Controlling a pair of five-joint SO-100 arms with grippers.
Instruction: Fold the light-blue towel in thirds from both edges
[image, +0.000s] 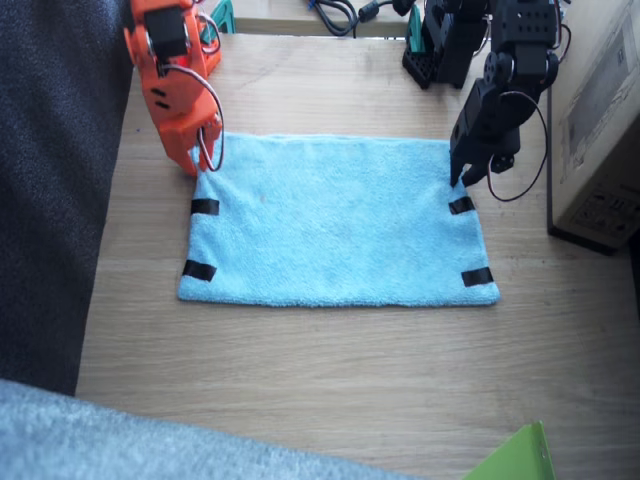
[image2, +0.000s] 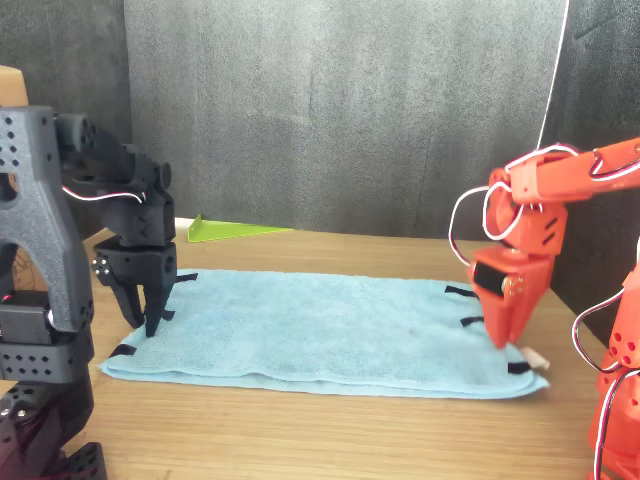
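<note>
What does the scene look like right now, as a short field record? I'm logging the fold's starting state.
towel: light-blue towel lies flat and unfolded on the wooden table
tape strips: black tape strips along both short edges
right pincer: orange, tips down at a far towel corner
left pincer: black, tips down at the other far corner
grasp: cannot tell for either

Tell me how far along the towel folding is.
Nothing is folded yet: the light-blue towel lies flat. Both hands are down at its short edges, the right hand at one far corner, the left hand at the other. Both folds remain.
</note>
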